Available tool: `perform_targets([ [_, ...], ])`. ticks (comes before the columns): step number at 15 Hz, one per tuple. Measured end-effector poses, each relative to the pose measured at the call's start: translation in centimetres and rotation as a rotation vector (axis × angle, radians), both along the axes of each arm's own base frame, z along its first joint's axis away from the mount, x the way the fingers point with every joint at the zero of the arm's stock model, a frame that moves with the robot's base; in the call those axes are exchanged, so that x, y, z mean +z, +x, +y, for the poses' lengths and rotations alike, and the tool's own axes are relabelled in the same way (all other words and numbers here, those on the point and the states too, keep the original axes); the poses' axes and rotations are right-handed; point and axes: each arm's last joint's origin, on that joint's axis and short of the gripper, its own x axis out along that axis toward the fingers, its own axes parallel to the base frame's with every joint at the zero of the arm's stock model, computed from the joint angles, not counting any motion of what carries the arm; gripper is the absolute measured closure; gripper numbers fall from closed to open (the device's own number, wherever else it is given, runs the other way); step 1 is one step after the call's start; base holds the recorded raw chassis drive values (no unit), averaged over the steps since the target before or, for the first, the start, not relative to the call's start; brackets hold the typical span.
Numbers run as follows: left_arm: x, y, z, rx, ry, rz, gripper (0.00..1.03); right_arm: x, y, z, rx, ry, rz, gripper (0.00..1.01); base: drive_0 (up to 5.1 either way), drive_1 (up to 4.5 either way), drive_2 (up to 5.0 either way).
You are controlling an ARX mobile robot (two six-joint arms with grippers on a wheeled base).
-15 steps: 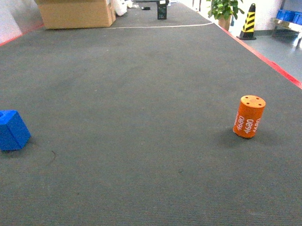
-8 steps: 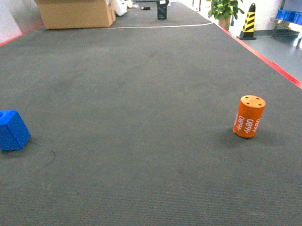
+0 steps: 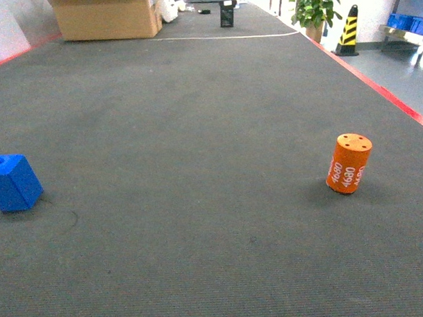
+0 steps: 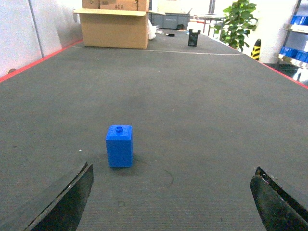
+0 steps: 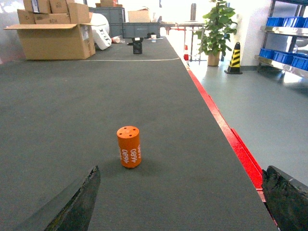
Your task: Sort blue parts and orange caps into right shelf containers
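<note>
Orange cap (image 3: pixel 349 163) upright, "4680" printed white; both end effectors spread wide, empty.

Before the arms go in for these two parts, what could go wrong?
The orange cap stands upright on the mat and looks top-heavy; a finger nudge could tip it and send it rolling toward the red edge strip. The blue part sits at the far left edge of the head view, so it could slip out of sight during the reach.
</note>
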Motion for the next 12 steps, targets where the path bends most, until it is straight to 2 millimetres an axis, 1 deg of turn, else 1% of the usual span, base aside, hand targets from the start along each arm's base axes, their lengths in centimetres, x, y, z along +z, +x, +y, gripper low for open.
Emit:
perform_targets([
  [12, 0.00, 0.00, 0.00, 0.000, 0.000, 0.000, 0.05, 0.00, 0.00, 0.00, 0.000, 0.000, 0.000, 0.03, 0.0, 0.00, 0.0],
])
